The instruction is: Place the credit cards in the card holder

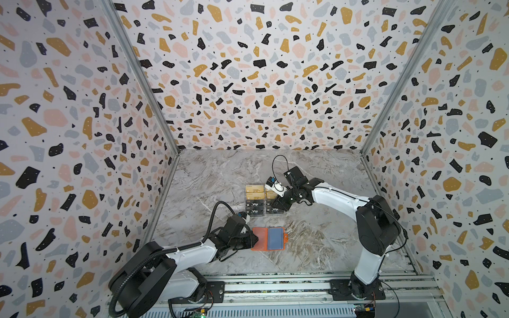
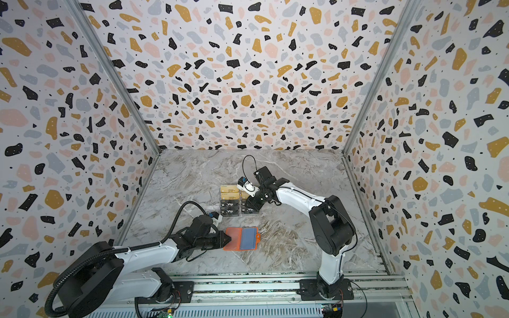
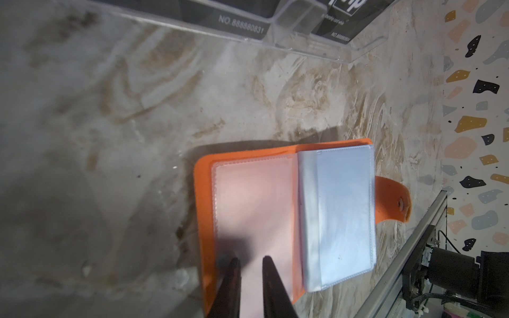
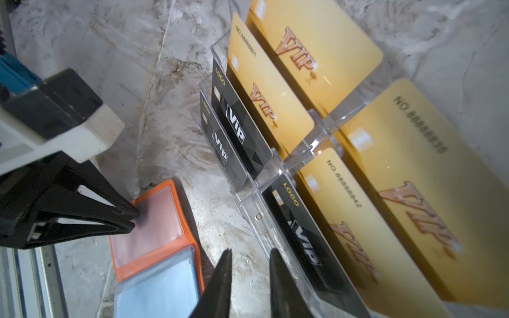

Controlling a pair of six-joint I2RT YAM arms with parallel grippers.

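1. The left gripper (image 3: 250,260) was low at the near left, and its tips rested on the left page of the card holder (image 1: 264,238). The jaws stood slightly apart with nothing between them.
2. The card holder lay open and flat on the marble table (image 1: 316,239), near its middle. The left page was orange with a clear pocket. Bluish sleeves (image 3: 344,214) were stacked on the right page, and a snap tab (image 3: 394,202) stuck out past them. No card was visible in it.
3. Just beyond it stood a clear stand (image 4: 308,148) of stepped rows. The black cards (image 4: 239,132) filled the front rows and the gold cards (image 4: 316,49) the rear rows, all leaning in their slots.
4. The right gripper (image 4: 249,253) hung over the front of the stand's right column. Its jaws were parted and empty, and whether the tips touched the stand could not be told.
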